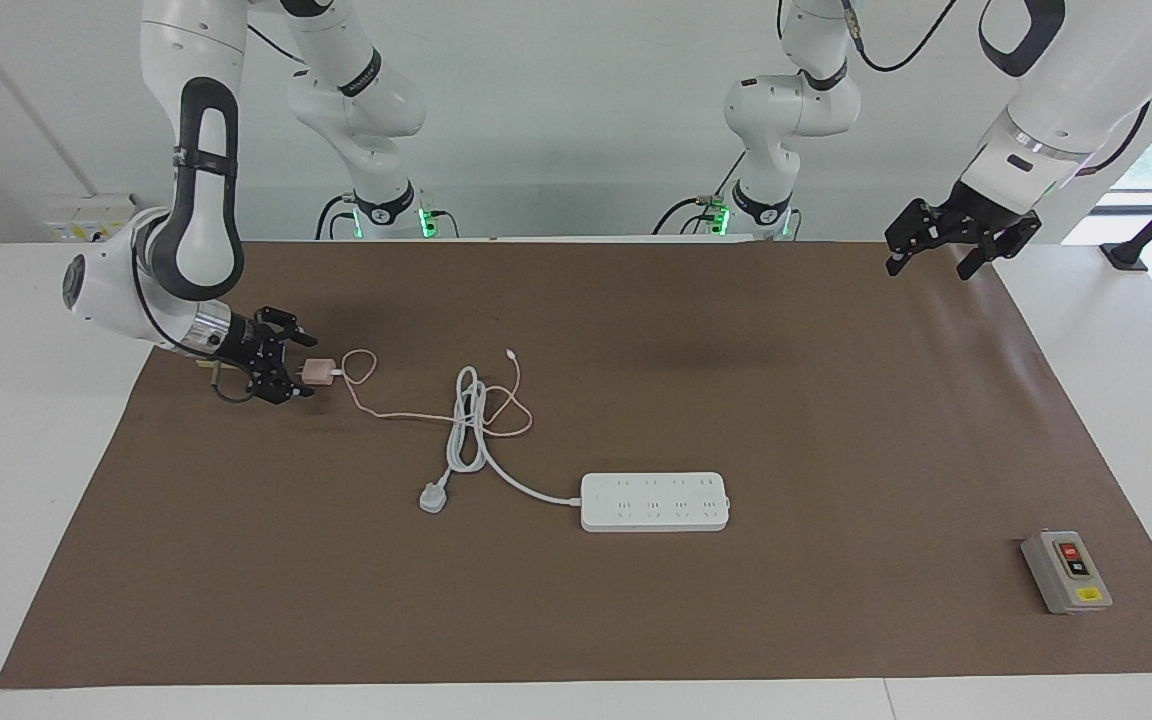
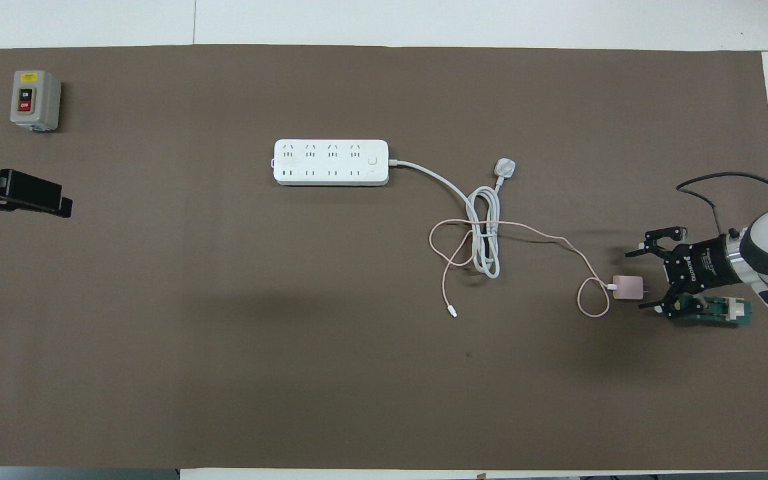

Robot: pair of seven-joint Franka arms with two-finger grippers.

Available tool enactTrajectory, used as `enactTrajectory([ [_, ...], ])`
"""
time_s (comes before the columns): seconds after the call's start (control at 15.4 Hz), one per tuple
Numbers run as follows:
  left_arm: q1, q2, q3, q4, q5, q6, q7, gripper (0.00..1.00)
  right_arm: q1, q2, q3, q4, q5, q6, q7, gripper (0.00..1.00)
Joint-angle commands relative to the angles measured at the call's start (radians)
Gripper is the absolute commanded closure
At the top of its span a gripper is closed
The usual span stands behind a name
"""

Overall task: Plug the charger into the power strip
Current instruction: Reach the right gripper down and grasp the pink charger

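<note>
Both robot arms are glossy white with dark grey joint bands; thin black cables run along them, green lights glow at their bases, and the black two-finger grippers carry white lettering
</note>
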Motion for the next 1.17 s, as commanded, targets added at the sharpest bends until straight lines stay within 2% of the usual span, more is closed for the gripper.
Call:
enactTrajectory([
  [0.0, -0.008, 0.018, 0.004, 0.03, -0.05, -0.019, 0.002, 0.0, -0.02, -0.007, 0.01, -0.025, 0.022, 0.02, -0.038, 0.0],
  [0.45, 0.027, 0.08, 0.012, 0.021, -0.256, -0.034, 0.014, 0.0, -0.022, -0.014, 0.009, -0.066, 0.024, 0.053, -0.09, 0.0],
  [0.84, 0.06, 0.143, 0.012, -0.025, -0.556, -0.028, 0.075, 0.0, -0.022, -0.014, 0.007, -0.071, 0.022, 0.056, -0.099, 0.0],
  [0.97, 0.054, 0.153, 0.012, -0.06, -0.651, 0.02, 0.112, 0.0, -0.023, -0.014, 0.005, -0.074, 0.022, 0.057, -0.11, 0.0],
  [1.1, 0.029, 0.156, 0.007, -0.068, -0.734, 0.071, 0.126, 0.0, -0.028, -0.014, 0.005, -0.074, 0.022, 0.057, -0.108, 0.07],
])
